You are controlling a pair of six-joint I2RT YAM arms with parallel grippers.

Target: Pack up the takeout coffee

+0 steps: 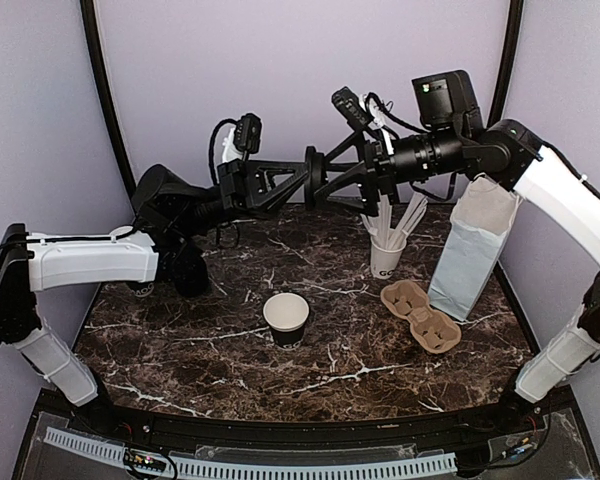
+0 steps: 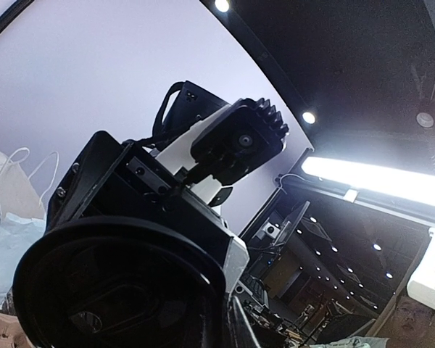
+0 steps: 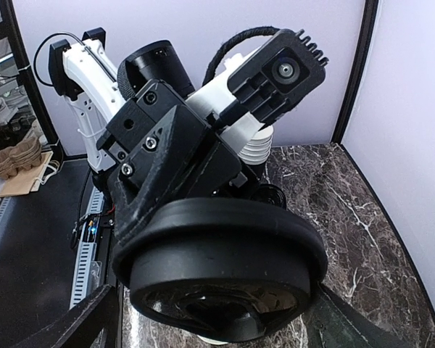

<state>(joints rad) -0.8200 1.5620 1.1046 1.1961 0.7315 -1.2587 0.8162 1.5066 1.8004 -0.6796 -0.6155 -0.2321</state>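
Observation:
The takeout coffee cup, dark-sided and with no lid on it, stands on the marble table near the middle. Its round black lid hangs in the air above the back of the table. My left gripper is shut on the lid's rim. My right gripper faces it from the right, open. In the right wrist view the lid fills the lower middle, and a finger stands apart on each side of it. The lid also fills the lower left of the left wrist view.
A white cup of white sticks stands at the back right. Beside it a pale paper bag stands upright, with a brown cardboard cup carrier in front. A stack of white cups shows behind the left gripper.

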